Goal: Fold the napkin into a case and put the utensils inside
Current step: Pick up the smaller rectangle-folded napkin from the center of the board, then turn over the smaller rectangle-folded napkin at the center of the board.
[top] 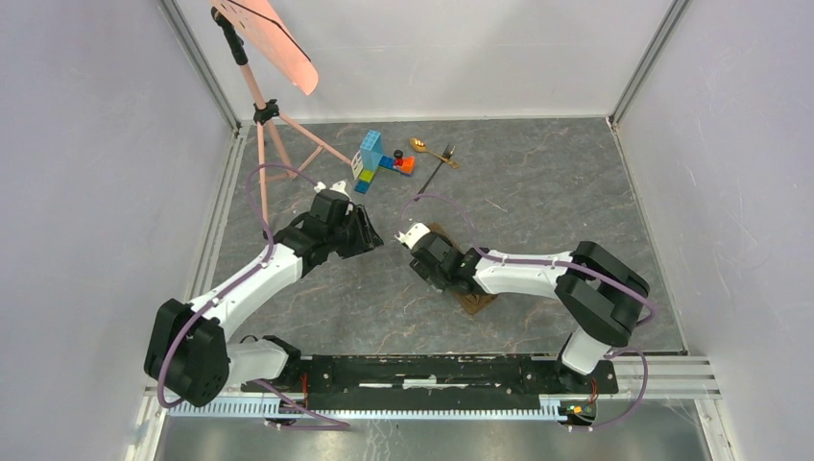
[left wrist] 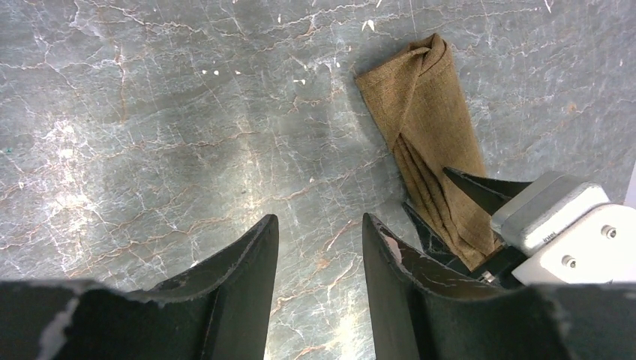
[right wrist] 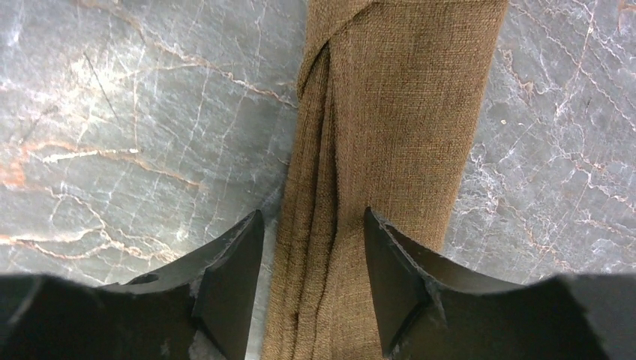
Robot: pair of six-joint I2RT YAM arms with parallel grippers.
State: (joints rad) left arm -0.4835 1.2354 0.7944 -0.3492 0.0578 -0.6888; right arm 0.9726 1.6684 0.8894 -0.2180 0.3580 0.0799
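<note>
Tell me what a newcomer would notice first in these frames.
The brown napkin, folded into a long narrow strip, lies near the middle of the table, with the right gripper hanging open over it. At the far edge, bright toy blocks sit beside the gold spoon and dark fork, well away from the napkin. The left gripper hovers open above bare table.

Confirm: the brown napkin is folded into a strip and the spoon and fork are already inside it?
No. The napkin is folded into a strip, but the gold spoon and dark fork lie beside the toy blocks, as the top view shows.
</note>
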